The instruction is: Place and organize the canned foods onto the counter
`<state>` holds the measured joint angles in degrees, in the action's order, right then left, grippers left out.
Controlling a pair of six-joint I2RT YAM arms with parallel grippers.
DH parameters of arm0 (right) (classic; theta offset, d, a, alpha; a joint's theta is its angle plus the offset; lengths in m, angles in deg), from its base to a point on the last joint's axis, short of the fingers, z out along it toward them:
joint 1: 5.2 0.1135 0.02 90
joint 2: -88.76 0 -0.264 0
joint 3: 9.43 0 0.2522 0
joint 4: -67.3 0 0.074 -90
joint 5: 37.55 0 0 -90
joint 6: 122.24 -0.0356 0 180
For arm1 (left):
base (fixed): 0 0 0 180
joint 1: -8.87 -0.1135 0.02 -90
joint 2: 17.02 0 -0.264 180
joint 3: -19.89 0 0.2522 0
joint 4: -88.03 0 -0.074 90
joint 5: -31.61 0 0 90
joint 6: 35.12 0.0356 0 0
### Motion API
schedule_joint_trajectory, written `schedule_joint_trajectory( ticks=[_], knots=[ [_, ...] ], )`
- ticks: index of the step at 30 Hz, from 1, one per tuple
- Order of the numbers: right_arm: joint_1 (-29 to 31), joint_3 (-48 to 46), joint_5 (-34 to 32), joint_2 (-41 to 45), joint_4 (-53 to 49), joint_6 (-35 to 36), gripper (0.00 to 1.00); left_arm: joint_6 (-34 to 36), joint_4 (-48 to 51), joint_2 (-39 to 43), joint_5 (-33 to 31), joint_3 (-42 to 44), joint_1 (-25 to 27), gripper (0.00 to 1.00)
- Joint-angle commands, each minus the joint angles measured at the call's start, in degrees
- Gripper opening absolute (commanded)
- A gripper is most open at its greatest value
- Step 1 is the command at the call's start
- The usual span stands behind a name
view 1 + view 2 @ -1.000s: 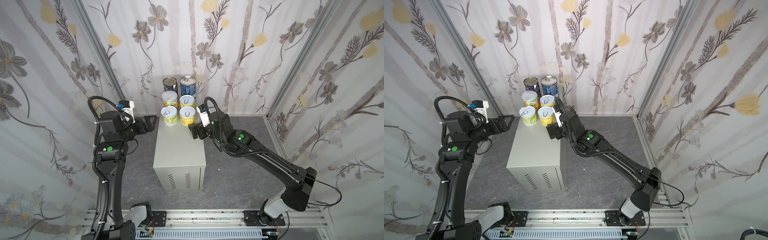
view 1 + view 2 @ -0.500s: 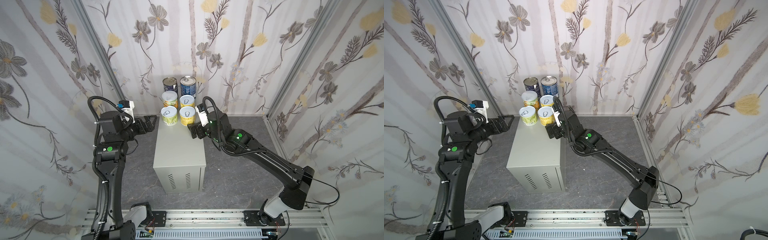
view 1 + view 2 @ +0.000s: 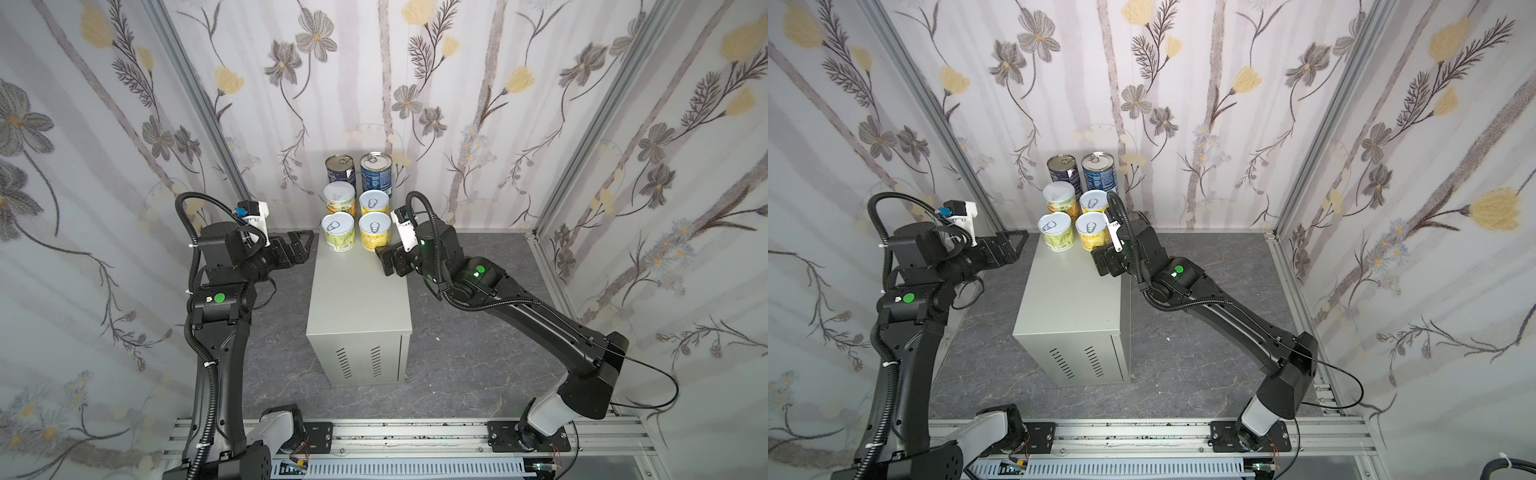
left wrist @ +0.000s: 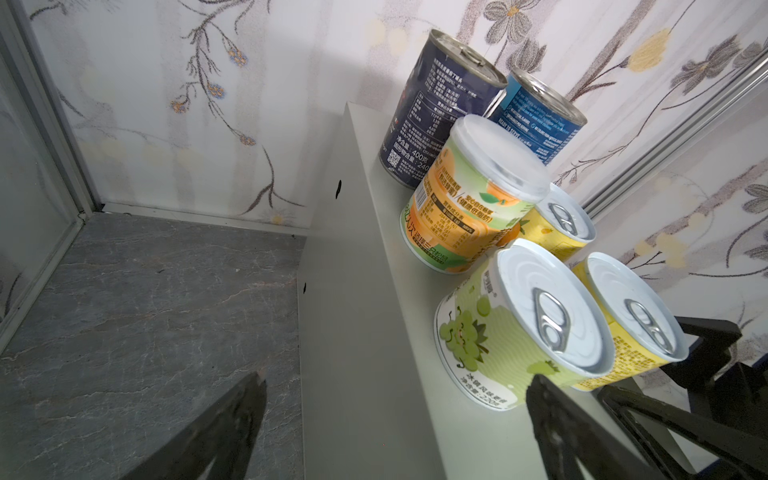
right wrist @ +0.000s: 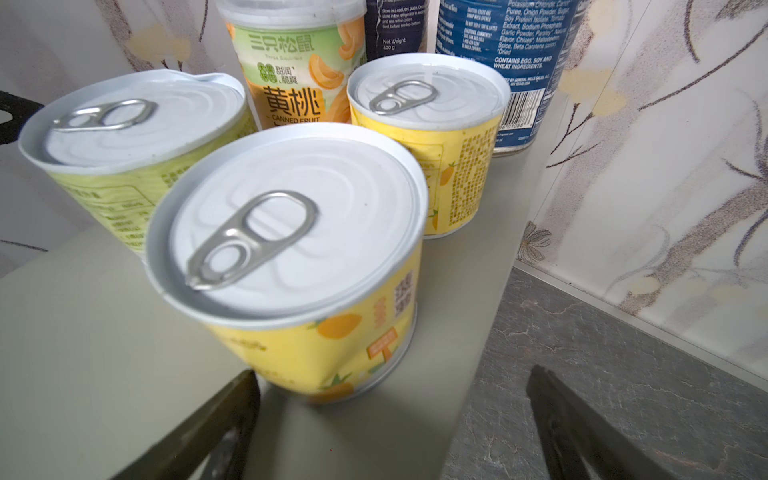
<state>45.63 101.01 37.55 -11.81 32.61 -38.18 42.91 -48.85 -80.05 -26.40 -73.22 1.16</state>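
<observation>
Your tins (image 5: 291, 232) are shiny metal with smooth white pull-tab lids and glossy printed labels; the peach one (image 4: 469, 199) wears a frosted plastic cap. Counter (image 3: 357, 291) looks like matt painted metal, floor (image 3: 457, 365) smooth marbled stone.

Black arms (image 3: 216, 365) — green dots (image 3: 219, 297), ribbed cables (image 3: 199, 194).

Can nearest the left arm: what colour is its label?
Light green; the can shows best in the left wrist view.
</observation>
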Motion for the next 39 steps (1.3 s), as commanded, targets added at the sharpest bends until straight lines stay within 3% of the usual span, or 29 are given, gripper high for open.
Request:
schedule_joint_trajectory(
  ticks=[1, 30, 39],
  knots=[
    [-0.4, -1.8, -0.3, 1.7, 0.5, -0.2, 1.0, 0.0, -1.7, -0.1, 1.0, -0.1, -0.1, 1.0],
    [-6.3, -1.7, 0.4, 0.8, 0.5, -0.1, 1.0, 0.0, -1.6, -0.2, 1.1, -0.3, -0.1, 1.0],
    [-8.4, -6.2, -1.0, 7.1, 0.7, -0.1, 1.0, 0.1, -1.7, -0.3, 0.8, -0.1, 0.0, 1.0]
  ],
)
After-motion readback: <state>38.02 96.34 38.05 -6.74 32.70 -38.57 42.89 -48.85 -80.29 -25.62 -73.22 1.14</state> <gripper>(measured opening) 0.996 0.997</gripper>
